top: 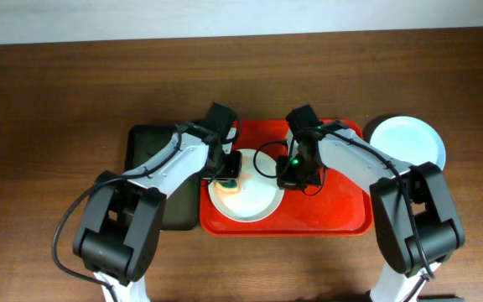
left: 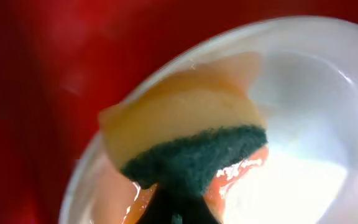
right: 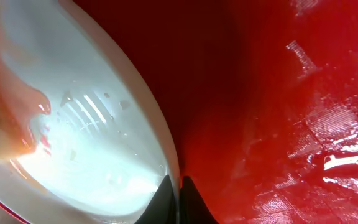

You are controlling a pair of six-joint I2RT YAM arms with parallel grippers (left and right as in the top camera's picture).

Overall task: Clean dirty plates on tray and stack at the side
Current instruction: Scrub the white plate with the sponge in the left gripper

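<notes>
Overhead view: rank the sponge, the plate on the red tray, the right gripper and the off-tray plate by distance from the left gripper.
1. sponge, held in the left gripper.
2. plate on the red tray, directly beneath it.
3. right gripper, at that plate's right rim.
4. off-tray plate, on the table right of the tray.

Dark brown wooden table (top: 57, 92) — a pale wall strip (top: 99, 17) along its far edge.

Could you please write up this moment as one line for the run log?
phase: scrub | left gripper: sponge on plate | right gripper: gripping plate rim | plate: on tray | side plate: right of tray
</notes>
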